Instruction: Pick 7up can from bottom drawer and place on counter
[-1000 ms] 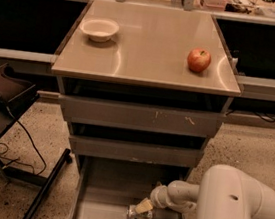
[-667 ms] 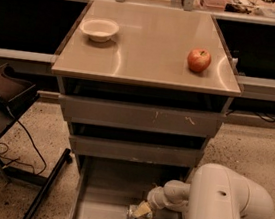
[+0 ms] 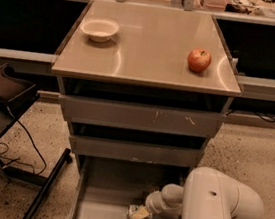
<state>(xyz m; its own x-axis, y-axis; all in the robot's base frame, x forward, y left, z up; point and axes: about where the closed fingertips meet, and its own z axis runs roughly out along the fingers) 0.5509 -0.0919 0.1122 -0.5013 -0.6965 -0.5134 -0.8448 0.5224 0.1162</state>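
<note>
The bottom drawer (image 3: 98, 217) is pulled open at the foot of the grey cabinet. The 7up can (image 3: 134, 211), whitish-silver, lies on the drawer floor near the middle. My gripper (image 3: 140, 213) reaches into the drawer from the right, on the end of my white arm, and sits right at the can. The can is partly hidden by the gripper. The counter (image 3: 150, 52) above is tan and glossy.
A red apple (image 3: 199, 60) sits on the counter at the right and a white bowl (image 3: 99, 29) at the back left. A dark stand with cables (image 3: 1, 109) is on the floor at the left. Two shallower drawers stand slightly open above.
My arm's big white link has swung a little to the left over the drawer's right side. The gripper has moved down to the can, which stays at about the same spot.
</note>
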